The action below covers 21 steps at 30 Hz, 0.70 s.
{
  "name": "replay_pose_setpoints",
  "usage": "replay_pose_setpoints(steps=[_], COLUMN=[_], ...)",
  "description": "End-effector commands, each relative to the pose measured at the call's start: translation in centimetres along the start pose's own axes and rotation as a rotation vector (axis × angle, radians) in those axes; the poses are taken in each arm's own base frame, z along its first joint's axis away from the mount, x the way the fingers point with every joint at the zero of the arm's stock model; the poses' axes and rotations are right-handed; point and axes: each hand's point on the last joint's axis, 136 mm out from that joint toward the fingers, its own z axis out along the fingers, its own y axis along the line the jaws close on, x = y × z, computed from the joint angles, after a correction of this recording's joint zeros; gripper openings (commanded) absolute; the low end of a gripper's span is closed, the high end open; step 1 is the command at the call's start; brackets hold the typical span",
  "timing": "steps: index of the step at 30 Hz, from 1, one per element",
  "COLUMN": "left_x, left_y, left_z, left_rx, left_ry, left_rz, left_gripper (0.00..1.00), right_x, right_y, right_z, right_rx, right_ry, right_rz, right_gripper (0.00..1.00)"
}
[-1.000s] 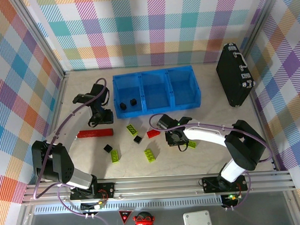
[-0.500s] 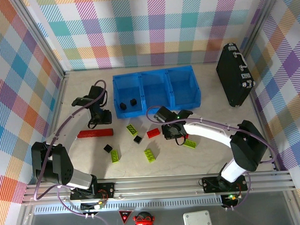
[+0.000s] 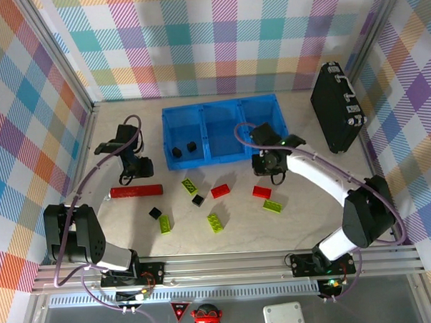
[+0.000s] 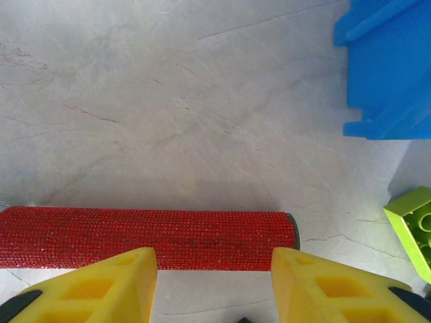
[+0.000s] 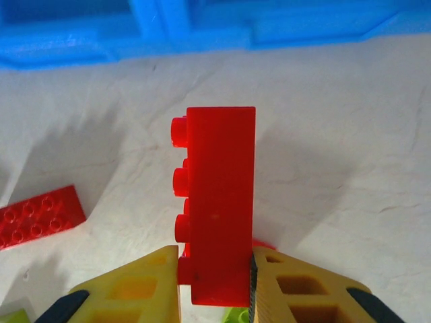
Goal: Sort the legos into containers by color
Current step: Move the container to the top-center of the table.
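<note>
The containers are one translucent blue tray (image 3: 224, 104) of three bins; two black legos (image 3: 176, 150) lie in its left bin. My right gripper (image 3: 267, 165) hangs just in front of the tray's right bin, shut on a red lego (image 5: 219, 202) held upright between its fingers (image 5: 148, 282). Loose on the table lie red legos (image 3: 220, 191) (image 3: 261, 192), lime-green ones (image 3: 190, 185) (image 3: 216, 222) (image 3: 272, 205) and black ones (image 3: 198, 200) (image 3: 155, 213). My left gripper (image 4: 214, 269) stands open over the red bar, nothing between its fingers.
The long glittery red bar (image 4: 148, 230) lies in front of the tray's left end, with my left gripper (image 3: 136, 172) above it. A black hard case (image 3: 337, 107) stands at the back right. The tray's corner (image 4: 390, 67) and a lime-green lego (image 4: 414, 229) are to my left gripper's right.
My right gripper has risen from the middle of the table with a red lego and swung back and right, up to the tray. My left gripper has drifted slightly left.
</note>
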Motion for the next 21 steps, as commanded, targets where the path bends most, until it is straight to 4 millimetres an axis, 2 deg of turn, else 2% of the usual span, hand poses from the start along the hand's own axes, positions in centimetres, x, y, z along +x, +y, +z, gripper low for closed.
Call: replay_pose_setpoints(steps=[1, 6, 14, 21], left_x=[-0.5, -0.3, -0.1, -0.1], left_y=[-0.2, -0.2, -0.2, -0.4], left_z=[-0.9, -0.9, -1.1, -1.0], left_rx=[0.038, 0.04, 0.046, 0.055], left_ry=[-0.035, -0.035, -0.04, -0.034], left_rz=[0.0, -0.001, -0.003, -0.002], left_gripper=[0.48, 0.48, 0.48, 0.48], right_x=[-2.4, -5.6, -8.8, -9.0], right_y=[-0.3, -1.3, -0.7, 1.0], right_z=[-1.3, -0.7, 2.0, 3.6], right_rx=[-0.039, -0.076, -0.121, -0.185], right_ry=[-0.027, -0.036, 0.007, 0.074], right_rz=[-0.074, -0.075, -0.105, -0.079], right_gripper=[0.27, 0.27, 0.25, 0.2])
